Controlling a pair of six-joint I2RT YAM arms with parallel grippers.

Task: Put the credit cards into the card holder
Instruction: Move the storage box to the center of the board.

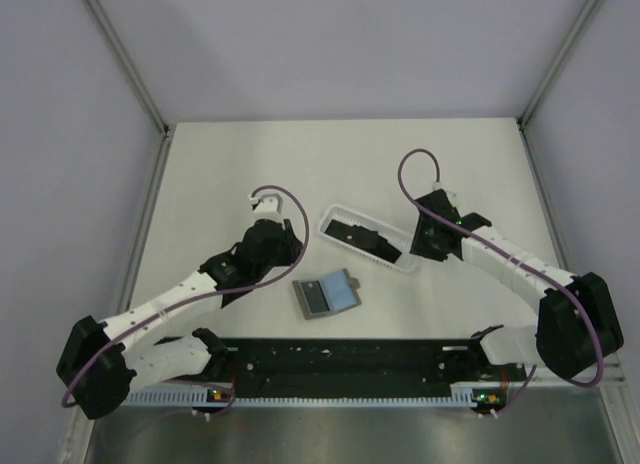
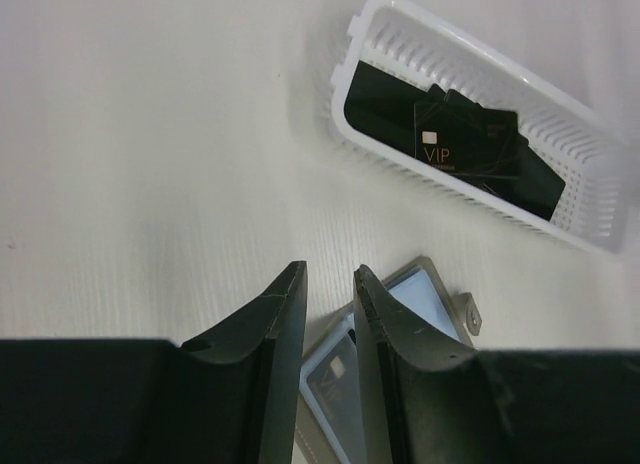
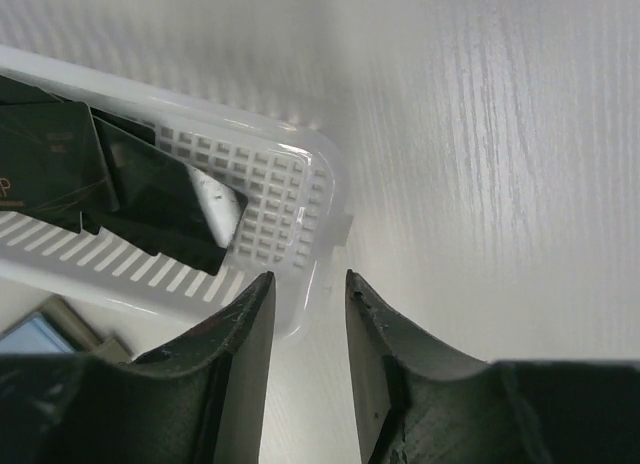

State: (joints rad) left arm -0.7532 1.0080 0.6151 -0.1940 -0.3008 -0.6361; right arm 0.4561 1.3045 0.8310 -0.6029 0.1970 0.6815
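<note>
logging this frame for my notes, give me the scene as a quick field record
cards: black credit cards overlapping in the white plastic tray; the top one reads VIP
holder: card holder lying open on the table, nearer the arm bases than the tray; it holds a dark card
left arm: left gripper open, empty, above the card holder
right arm: right gripper open, empty, at the tray's end
progress: no card gripped
</note>
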